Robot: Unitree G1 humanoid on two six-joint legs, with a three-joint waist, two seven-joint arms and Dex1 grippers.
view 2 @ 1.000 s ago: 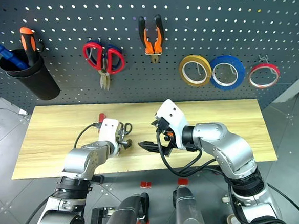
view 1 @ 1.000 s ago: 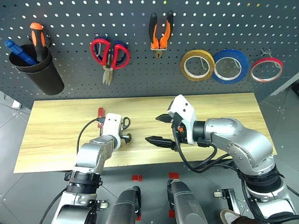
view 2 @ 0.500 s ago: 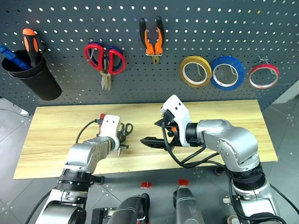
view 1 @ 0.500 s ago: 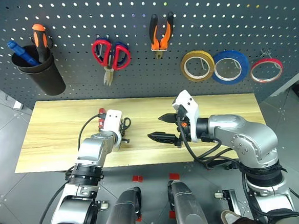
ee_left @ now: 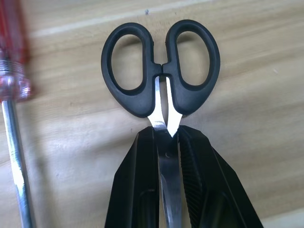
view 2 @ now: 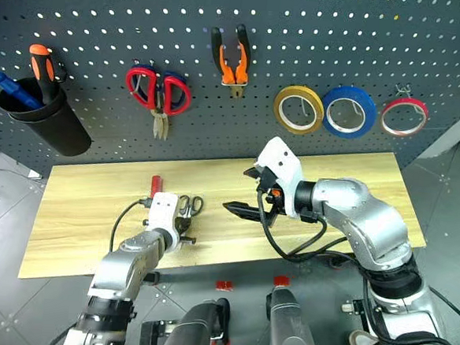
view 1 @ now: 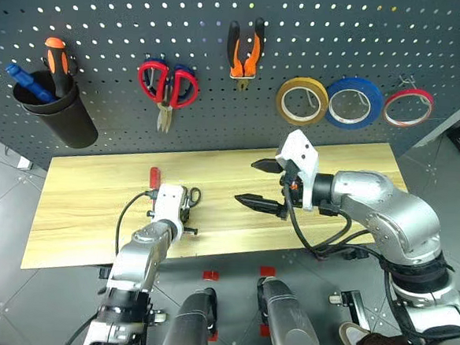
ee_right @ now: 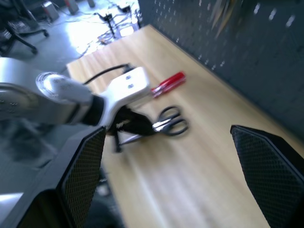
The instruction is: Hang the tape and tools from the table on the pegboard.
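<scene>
The small black-handled scissors (ee_left: 161, 66) lie flat on the table (view 1: 357, 162), and my left gripper (ee_left: 167, 135) is shut on their blades, with the handle loops pointing toward the pegboard (view 1: 107, 6). The slim red-handled screwdriver (view 1: 155, 175) lies just to their left. My right gripper (view 1: 249, 182) hovers open above the table's middle, pointing left, with nothing between its fingers. On the pegboard hang the orange-and-black pliers (view 1: 245, 51) and the blue tape (view 1: 354, 103).
Also on the pegboard are larger red-handled scissors (view 1: 167, 85), a yellow roll (view 1: 303, 101) and a thin red roll (view 1: 408, 107). A black cup (view 1: 56, 113) at the far left holds an orange-and-black screwdriver (view 1: 58, 58).
My left gripper has gone from open to shut on the scissors' blades and drawn back slightly toward the table's near edge. The right gripper has risen a little.
</scene>
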